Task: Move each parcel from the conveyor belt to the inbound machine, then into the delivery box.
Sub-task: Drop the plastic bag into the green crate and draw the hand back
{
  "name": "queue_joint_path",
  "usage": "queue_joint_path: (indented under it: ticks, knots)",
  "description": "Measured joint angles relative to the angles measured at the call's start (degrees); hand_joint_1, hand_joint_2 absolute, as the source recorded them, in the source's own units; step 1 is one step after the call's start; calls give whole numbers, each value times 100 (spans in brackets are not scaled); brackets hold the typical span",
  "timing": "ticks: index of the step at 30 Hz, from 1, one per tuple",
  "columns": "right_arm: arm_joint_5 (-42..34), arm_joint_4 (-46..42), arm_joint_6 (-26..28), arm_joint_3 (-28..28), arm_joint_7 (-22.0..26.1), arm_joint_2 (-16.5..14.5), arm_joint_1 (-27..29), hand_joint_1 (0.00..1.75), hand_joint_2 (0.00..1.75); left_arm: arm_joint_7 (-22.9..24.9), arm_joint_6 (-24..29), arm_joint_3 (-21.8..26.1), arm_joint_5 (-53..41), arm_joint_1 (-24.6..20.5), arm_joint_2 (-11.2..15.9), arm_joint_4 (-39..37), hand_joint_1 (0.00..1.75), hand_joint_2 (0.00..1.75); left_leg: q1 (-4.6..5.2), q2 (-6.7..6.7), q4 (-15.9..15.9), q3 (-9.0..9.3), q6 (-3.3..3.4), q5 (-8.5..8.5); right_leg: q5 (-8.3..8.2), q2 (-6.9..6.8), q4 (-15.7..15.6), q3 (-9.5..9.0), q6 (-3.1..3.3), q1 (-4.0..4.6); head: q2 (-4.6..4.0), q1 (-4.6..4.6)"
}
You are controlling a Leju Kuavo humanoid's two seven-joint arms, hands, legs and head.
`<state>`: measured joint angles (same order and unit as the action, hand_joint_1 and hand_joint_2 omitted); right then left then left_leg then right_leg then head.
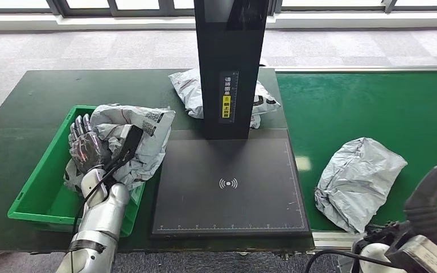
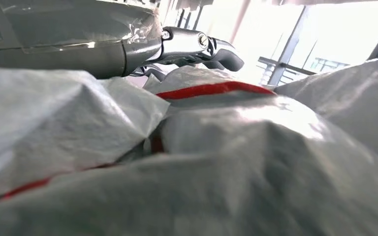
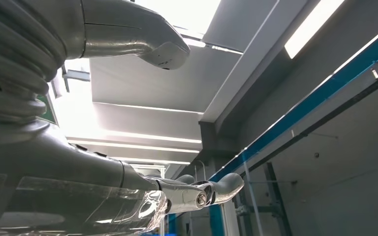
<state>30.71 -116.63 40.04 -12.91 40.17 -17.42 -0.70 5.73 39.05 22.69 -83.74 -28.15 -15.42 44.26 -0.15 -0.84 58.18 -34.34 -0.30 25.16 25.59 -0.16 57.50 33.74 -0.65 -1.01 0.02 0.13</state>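
Left arm (image 1: pixel 99 219): silver metallic shell, rounded segments, black band near lower forearm. Black cable (image 1: pixel 94 196) runs along forearm toward wrist. Left hand (image 1: pixel 86 143): bare silver-grey fingers, clear glossy film over back of hand, paler wrist piece behind. Flat black part lies beside left hand; possibly wrist camera mount, view unclear. Right arm (image 1: pixel 432 227): dark grey curved cover, white rounded joint, black cable below. Right hand (image 3: pixel 197 194): grey ribbed cover, thick grey thumb, silver finger links with round screw heads, clear film wrap.
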Motion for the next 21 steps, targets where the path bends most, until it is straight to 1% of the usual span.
queue_joint_path:
  ticks: [3, 7, 11, 15, 21]
  knots:
    - [-33, -2, 2, -81, 0, 0, 16, 0, 175, -89, -57, -143, 127, 349, -148, 604, 0, 0, 1, 13, 0, 7, 1, 13, 1, 16, 0, -1, -1, -1, 0, 0]
    - [-75, -2, 2, -167, 0, 0, 33, 0, 175, -86, -80, -331, 166, 875, -327, 1526, 0, 0, 1, 41, 0, 20, 1, 30, 7, 39, 0, -1, 0, -1, 0, -1]
    - [-114, -2, 2, -220, 0, 0, 41, 0, 175, -9, -112, -493, 197, 1286, -400, 2218, 0, 0, -2, 47, -1, 17, -3, 35, 15, 41, 0, 5, 5, 4, 0, -1]
    - [-136, -1, 2, -283, 0, 0, 50, 0, 175, 32, -168, -552, 223, 1426, -385, 2576, 0, 0, -8, 42, -1, 4, -3, 33, 20, 32, 1, 10, 5, 10, 0, -2]
    - [-186, 1, 2, -357, -1, 0, 63, 0, 175, 74, -195, -678, 264, 1521, -346, 2799, 0, 0, -7, 42, 0, 3, -2, 30, 17, 32, 1, 10, 5, 9, 0, -1]
